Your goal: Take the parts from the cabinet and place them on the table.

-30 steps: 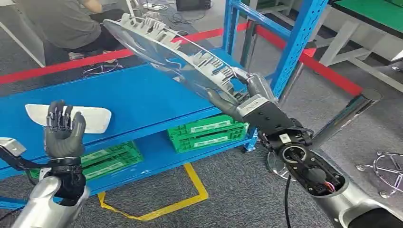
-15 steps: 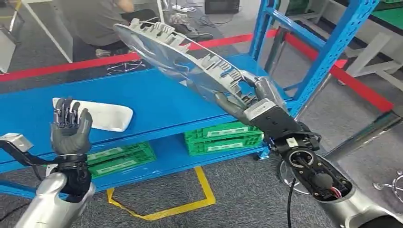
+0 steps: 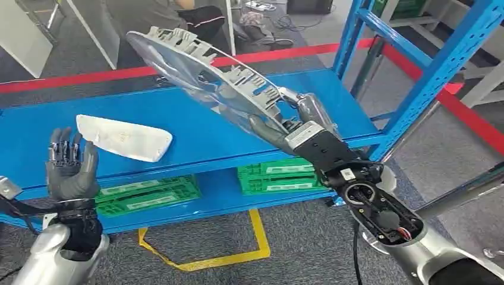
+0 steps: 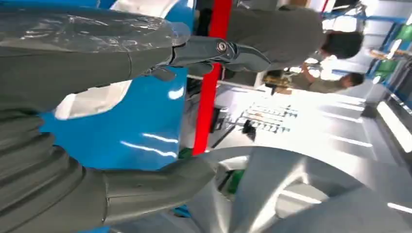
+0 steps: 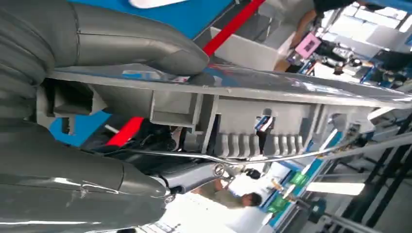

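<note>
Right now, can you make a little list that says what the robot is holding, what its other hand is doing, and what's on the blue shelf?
Right hand: grips one end of the long silver part
Long silver part: lifted above the blue shelf, tilted, ribbed side up
Left hand: raised, fingers apart, holds nothing
On the blue shelf: one white part, lying flat
Under the shelf: green crates on the lower level
Behind the shelf: a person sitting, past a red barrier tape
</note>
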`<state>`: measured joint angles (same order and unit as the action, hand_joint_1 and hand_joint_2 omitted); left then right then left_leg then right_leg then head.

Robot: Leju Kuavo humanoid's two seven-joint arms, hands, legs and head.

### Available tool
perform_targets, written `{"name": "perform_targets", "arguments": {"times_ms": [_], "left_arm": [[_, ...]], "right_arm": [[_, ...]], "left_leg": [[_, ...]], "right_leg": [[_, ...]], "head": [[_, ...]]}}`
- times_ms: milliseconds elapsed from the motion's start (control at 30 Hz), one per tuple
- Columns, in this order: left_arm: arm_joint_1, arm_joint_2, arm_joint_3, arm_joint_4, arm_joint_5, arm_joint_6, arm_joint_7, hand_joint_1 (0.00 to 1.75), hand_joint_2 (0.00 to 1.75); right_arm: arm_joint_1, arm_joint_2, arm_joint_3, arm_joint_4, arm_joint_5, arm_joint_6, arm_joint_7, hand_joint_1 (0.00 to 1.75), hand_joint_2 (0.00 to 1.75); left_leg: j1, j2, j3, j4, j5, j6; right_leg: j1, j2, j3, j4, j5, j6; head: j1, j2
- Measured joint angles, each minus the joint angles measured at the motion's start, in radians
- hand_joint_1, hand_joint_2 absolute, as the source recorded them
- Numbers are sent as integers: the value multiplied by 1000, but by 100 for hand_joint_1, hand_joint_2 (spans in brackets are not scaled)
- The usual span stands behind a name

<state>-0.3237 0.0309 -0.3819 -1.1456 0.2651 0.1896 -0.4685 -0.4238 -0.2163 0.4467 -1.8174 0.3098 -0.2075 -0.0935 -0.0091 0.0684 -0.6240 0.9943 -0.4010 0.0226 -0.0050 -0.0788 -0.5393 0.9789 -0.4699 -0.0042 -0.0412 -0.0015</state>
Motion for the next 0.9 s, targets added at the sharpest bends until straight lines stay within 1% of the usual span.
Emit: {"name": "perform_targets", "arguments": {"times_ms": [33,67,100,133,167,200,233,267,300,333,367,400,433,467,500,533,567,600,633,667,700,733,767,800,833,867,900], "left_arm": [[-2,0,0,0,0,1,0,0,175],[-5,-1,0,-2,1,1,1,0,175],[-4,-1,0,-2,2,3,2,0,175],[-3,0,0,-2,3,5,2,0,175],[-3,0,0,-3,4,7,2,0,175],[-2,-1,0,-5,4,7,2,0,175],[-6,-2,0,-6,4,7,2,0,175],[-6,-5,0,-6,4,6,2,0,175],[-6,-6,0,-6,4,6,2,0,175],[-4,-8,0,-6,5,6,2,0,175],[-4,-8,0,-6,5,6,2,0,175],[-3,-9,0,-6,6,6,2,0,175],[-4,-9,0,-6,7,6,2,0,175],[-4,-10,0,-6,8,6,2,0,175],[-4,-11,0,-6,8,6,2,0,175],[-7,-11,0,-6,8,6,2,0,175],[-9,-14,0,-5,8,5,3,0,175],[-9,-13,0,-5,9,5,2,0,175],[-7,-12,0,-5,10,5,2,0,175],[-7,-10,0,-5,11,5,1,0,175],[-7,-8,0,-5,12,4,0,0,175],[-15,-8,0,-5,12,-1,-1,0,175],[-20,-8,0,-5,13,-2,-2,0,175],[-20,-9,0,-5,13,-3,-3,0,175],[-19,-9,0,-5,14,-5,-3,0,175],[-19,-9,0,-4,14,-7,-4,0,175],[-19,-9,0,-4,14,-8,-5,0,175]], "right_arm": [[0,0,-1,0,0,1,-1,175,175],[-1,0,-2,0,0,1,-1,175,175],[-1,1,-1,0,0,3,-1,175,175],[-1,2,-1,0,0,4,-1,175,175],[0,2,-1,-1,0,4,-1,175,175],[0,2,-2,0,0,4,0,175,175],[-1,2,-2,-1,1,3,0,175,175],[-1,2,-3,-1,1,3,-1,175,175],[0,2,-3,-1,1,3,-1,175,175],[2,2,-3,-1,1,3,-1,175,175],[7,2,-3,-1,1,3,-1,175,175],[11,2,-2,-1,1,3,0,175,175],[12,2,0,-1,2,3,0,175,175],[12,2,0,-1,1,3,1,175,175],[12,2,1,-1,2,3,1,175,175],[13,2,2,-1,2,3,0,175,175],[13,2,1,-6,1,3,-1,175,175],[15,3,2,-7,2,3,-1,175,175],[16,4,4,-8,1,4,1,175,175],[15,4,4,-8,1,4,2,175,175],[15,5,5,-8,1,4,4,175,175],[17,8,6,-9,1,4,5,175,175],[16,8,6,-11,0,4,6,175,175],[17,9,7,-13,-1,4,6,175,175],[17,9,10,-13,-1,5,8,175,175],[20,10,13,-13,-2,6,10,175,175],[23,11,16,-13,-2,7,10,175,175]], "left_leg": [[-12,19,9,-14,-8,4],[-12,6,7,-18,-8,3],[-13,-9,6,-22,-9,4],[-13,-23,6,-24,-8,5],[-2,-38,17,-35,-4,9],[3,-48,20,-39,-3,11],[6,-58,21,-39,-2,14],[7,-71,21,-39,-2,15],[7,-84,21,-39,-2,16],[6,-100,21,-38,-2,16],[6,-115,23,-38,-2,15],[7,-131,25,-37,-3,15],[8,-148,28,-35,-5,12],[9,-163,30,-32,-8,9],[11,-176,31,-29,-11,4],[7,-187,21,-25,-10,-1],[13,-195,13,-20,-8,-4],[19,-208,7,-23,-2,-13],[22,-225,5,-30,3,-22],[14,-238,4,-30,5,-27],[13,-194,1,-20,-7,-28],[8,-133,-24,24,-33,-34],[12,-100,-65,100,-65,-42],[15,-83,-113,189,-98,-46],[17,-76,-159,270,-120,-49],[19,-74,-179,298,-117,-50],[19,-73,-173,275,-91,-49]], "right_leg": [[11,-8,0,0,-2,4],[8,-20,-1,-2,-3,7],[8,-33,4,-4,-5,11],[9,-47,10,-8,-7,15],[12,-55,12,-8,-15,21],[4,-10,3,14,-34,25],[2,35,-23,75,-68,25],[0,57,-61,157,-103,28],[-1,69,-105,245,-134,31],[-2,73,-141,309,-149,34],[-2,74,-156,322,-136,34],[-3,74,-147,289,-102,35],[-6,79,-117,208,-45,34],[-9,94,-80,114,11,33],[-16,133,-53,37,37,30],[-21,178,-45,28,29,32],[-21,172,-33,5,18,29],[-13,161,-30,10,19,25],[-11,149,-27,10,19,20],[-20,136,-21,-1,24,12],[-21,119,-14,-9,27,6],[-23,106,-12,-13,28,0],[-22,93,-12,-13,27,-3],[-20,79,-12,-13,27,-3],[-18,62,-12,-13,25,-5],[-18,48,-12,-13,24,-6],[-17,34,-10,-13,23,-6]], "head": [[1,0],[3,0],[9,0],[8,0],[8,0],[10,0],[14,0],[26,0],[34,0],[42,0],[43,0],[44,0],[50,0],[54,0],[58,0],[53,0],[50,0],[52,0],[55,0],[54,0],[55,0],[36,0],[27,0],[26,0],[23,0],[17,0],[11,0]]}}
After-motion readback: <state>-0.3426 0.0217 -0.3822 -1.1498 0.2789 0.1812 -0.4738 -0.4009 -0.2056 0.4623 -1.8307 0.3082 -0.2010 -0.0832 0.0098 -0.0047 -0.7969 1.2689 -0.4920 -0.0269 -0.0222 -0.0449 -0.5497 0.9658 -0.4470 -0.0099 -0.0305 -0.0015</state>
